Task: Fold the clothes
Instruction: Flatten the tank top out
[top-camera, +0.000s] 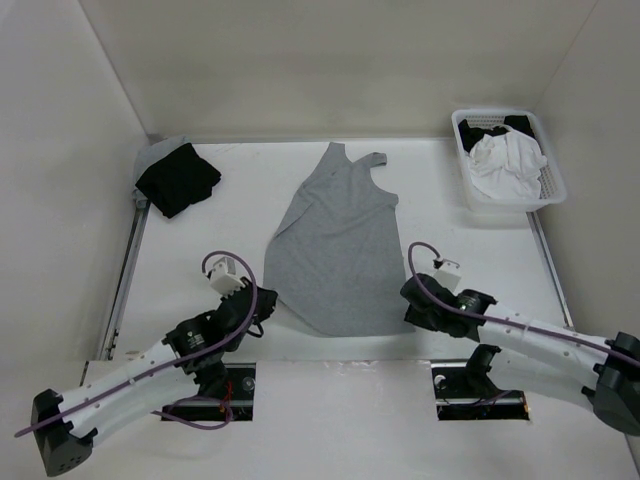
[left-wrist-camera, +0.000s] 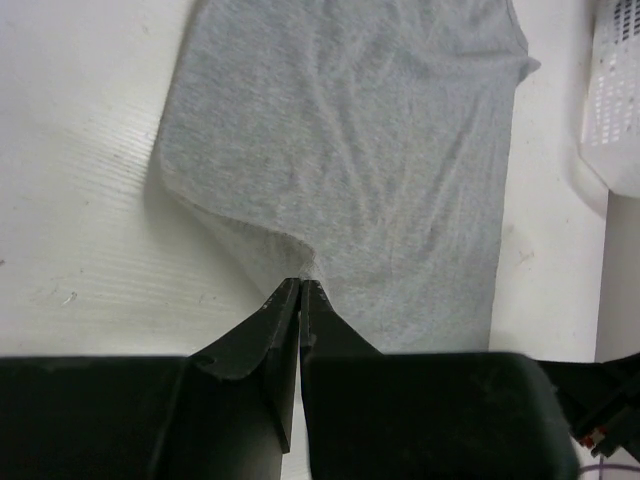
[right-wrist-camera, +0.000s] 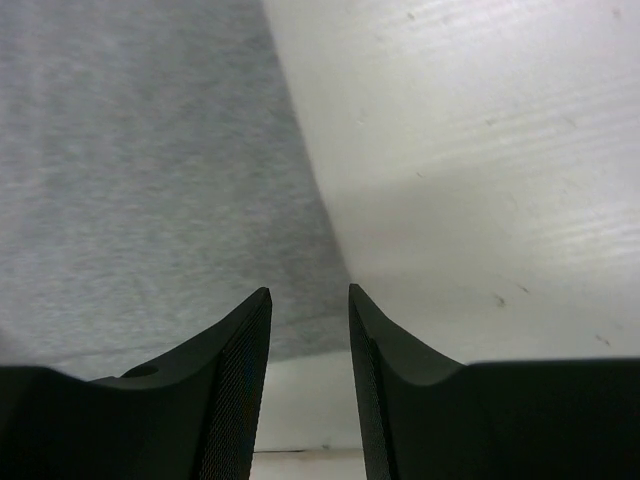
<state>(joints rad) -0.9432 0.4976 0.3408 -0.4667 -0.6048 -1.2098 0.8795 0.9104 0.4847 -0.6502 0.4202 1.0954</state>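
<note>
The clothes, a grey sleeveless tank top (top-camera: 335, 250), lie spread flat in the middle of the white table, straps toward the far wall. My left gripper (top-camera: 268, 300) is at the hem's near left corner. In the left wrist view it (left-wrist-camera: 300, 284) is shut on a pinch of the grey fabric (left-wrist-camera: 350, 130), which puckers up at the tips. My right gripper (top-camera: 412, 300) hovers at the near right corner of the hem. The right wrist view shows it (right-wrist-camera: 310, 292) open, the grey corner (right-wrist-camera: 140, 170) lying between its fingers, close by the right one.
A black garment (top-camera: 178, 178) lies bunched at the far left corner of the table. At the far right stands a white basket (top-camera: 500, 207) holding a white garment (top-camera: 505, 165) and something dark. The basket's wall (left-wrist-camera: 615, 100) also shows in the left wrist view.
</note>
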